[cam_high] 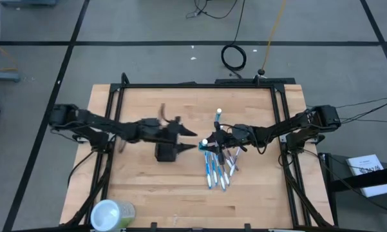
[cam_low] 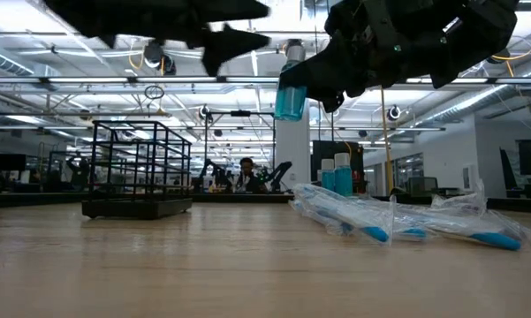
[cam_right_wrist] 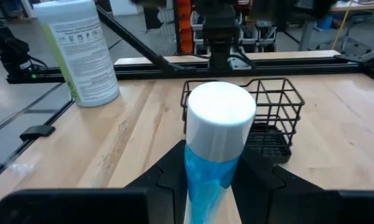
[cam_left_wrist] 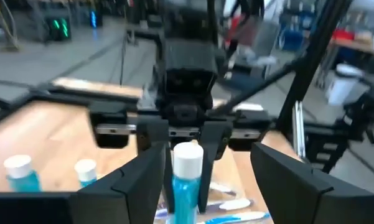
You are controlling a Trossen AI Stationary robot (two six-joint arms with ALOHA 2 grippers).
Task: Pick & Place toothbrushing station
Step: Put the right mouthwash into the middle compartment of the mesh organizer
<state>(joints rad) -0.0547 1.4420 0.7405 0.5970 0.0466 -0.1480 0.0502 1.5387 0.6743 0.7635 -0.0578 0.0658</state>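
Toothbrushes lie right of your mesh holder; your right wrist view shows the right gripper grasping a blue bottle, while the left gripper is spread and empty.

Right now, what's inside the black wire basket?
The black wire basket looks empty: through its bars in the low view only the room shows. From above, the left gripper covers part of it, so its floor there is hidden.
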